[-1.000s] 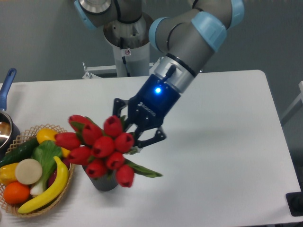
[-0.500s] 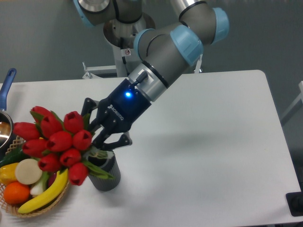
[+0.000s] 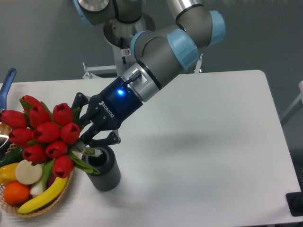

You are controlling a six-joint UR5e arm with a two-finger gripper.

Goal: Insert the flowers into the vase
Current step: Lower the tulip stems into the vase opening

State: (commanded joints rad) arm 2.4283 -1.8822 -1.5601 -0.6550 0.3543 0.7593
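Camera view: tool (image 3: 87,142) grips flowers (image 3: 40,135) by the stems, tilted left above vase (image 3: 105,170). Next up, probably tilting further left.

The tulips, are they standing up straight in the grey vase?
No, the tulips lean far sideways over the fruit basket, gripped at the stems by the pincer above the vase.

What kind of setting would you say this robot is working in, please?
Probably a robotics lab staging a household scene: an arm on a pedestal base, a plain white table against a bare grey wall, and props, namely red tulips, a vase and a basket of fruit.
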